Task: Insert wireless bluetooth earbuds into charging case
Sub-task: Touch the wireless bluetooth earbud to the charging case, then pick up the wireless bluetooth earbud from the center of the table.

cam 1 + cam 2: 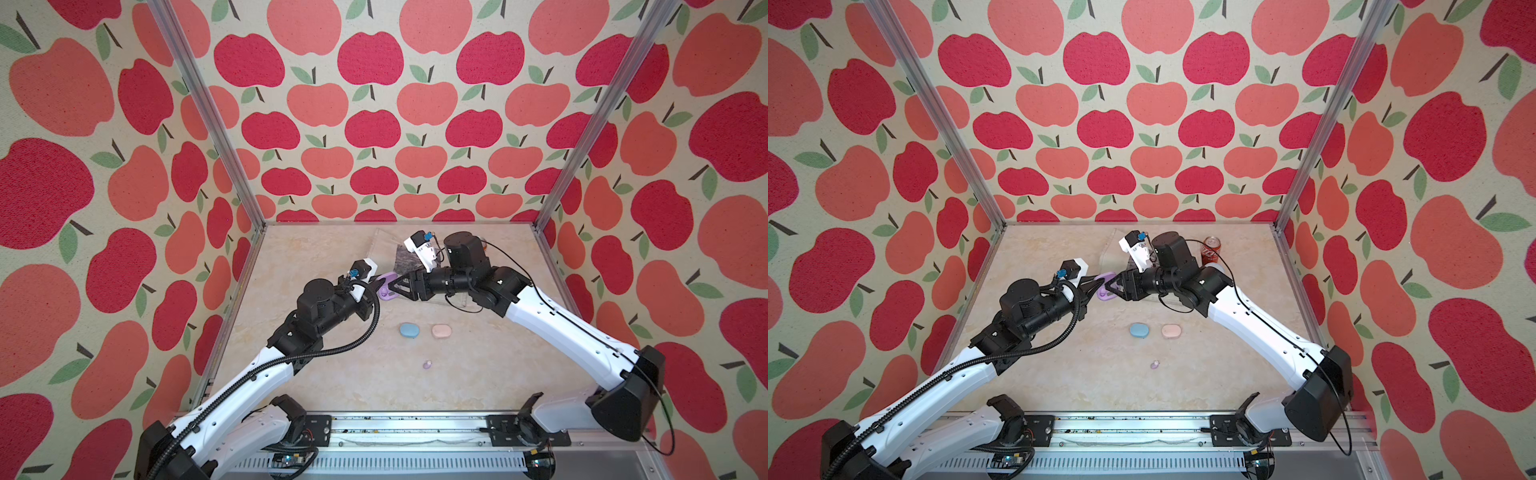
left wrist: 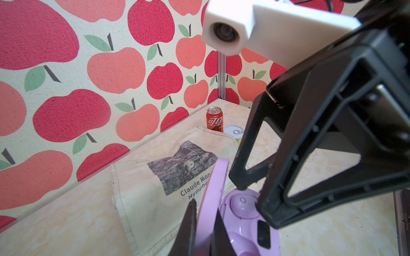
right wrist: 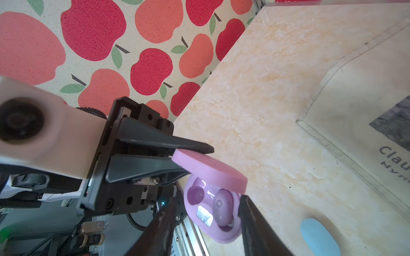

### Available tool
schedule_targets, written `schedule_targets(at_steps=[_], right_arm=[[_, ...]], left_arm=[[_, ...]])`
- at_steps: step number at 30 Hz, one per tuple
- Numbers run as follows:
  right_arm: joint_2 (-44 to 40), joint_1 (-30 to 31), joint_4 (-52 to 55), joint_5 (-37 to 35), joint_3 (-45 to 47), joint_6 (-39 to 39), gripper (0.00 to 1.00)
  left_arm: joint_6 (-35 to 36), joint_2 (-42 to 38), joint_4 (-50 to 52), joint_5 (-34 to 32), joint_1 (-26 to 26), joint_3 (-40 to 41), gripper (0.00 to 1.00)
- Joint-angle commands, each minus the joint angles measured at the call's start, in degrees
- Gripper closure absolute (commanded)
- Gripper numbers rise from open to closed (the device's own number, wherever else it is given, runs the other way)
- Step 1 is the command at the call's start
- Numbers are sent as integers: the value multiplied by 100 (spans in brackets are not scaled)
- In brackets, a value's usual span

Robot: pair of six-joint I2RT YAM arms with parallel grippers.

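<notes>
A lilac charging case (image 1: pixel 390 296) (image 3: pixel 208 223) is held open in the air in both top views. Its raised lid (image 2: pixel 216 184) (image 3: pixel 210 170) is pinched by my left gripper (image 2: pixel 205 208) (image 1: pixel 380 286), which is shut on it. One lilac earbud (image 3: pixel 223 205) (image 2: pixel 243 205) sits in a socket of the case; the socket beside it (image 3: pixel 195 195) is empty. My right gripper (image 3: pixel 206 206) (image 1: pixel 392 291) hovers at the case, open, with its fingers either side of the seated earbud. Another lilac earbud (image 1: pixel 427 365) (image 1: pixel 1155 365) lies loose on the table nearer the front.
A closed blue case (image 1: pixel 409 331) (image 3: pixel 319 237) and a closed pink case (image 1: pixel 441 331) lie side by side in front of the arms. A printed canvas bag (image 2: pixel 155 188) lies behind the lilac case. A red can (image 1: pixel 1211 249) and a tin (image 2: pixel 234 130) stand at the back right.
</notes>
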State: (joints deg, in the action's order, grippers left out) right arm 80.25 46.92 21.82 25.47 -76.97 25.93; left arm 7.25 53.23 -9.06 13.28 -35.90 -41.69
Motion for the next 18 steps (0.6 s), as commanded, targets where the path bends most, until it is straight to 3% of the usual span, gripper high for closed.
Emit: schedule_targets(at_steps=[1, 5, 11, 15, 18], right_arm=[[-256, -35, 298, -319, -304, -271, 49], [-695, -262, 593, -738, -221, -8, 49], [-1037, -551, 2493, -1127, 286, 123, 50], [-747, -535, 3371, -820, 749, -650, 52], [-538, -169, 3440, -934, 989, -1888, 54]], left_arm=[[36, -174, -140, -94, -20, -114, 100], [14, -290, -40, -395, 4, -11, 100], [-69, -564, 115, -469, 193, 224, 100], [-241, -704, 71, -197, 464, 460, 100], [-411, -826, -59, -85, 637, 687, 100]])
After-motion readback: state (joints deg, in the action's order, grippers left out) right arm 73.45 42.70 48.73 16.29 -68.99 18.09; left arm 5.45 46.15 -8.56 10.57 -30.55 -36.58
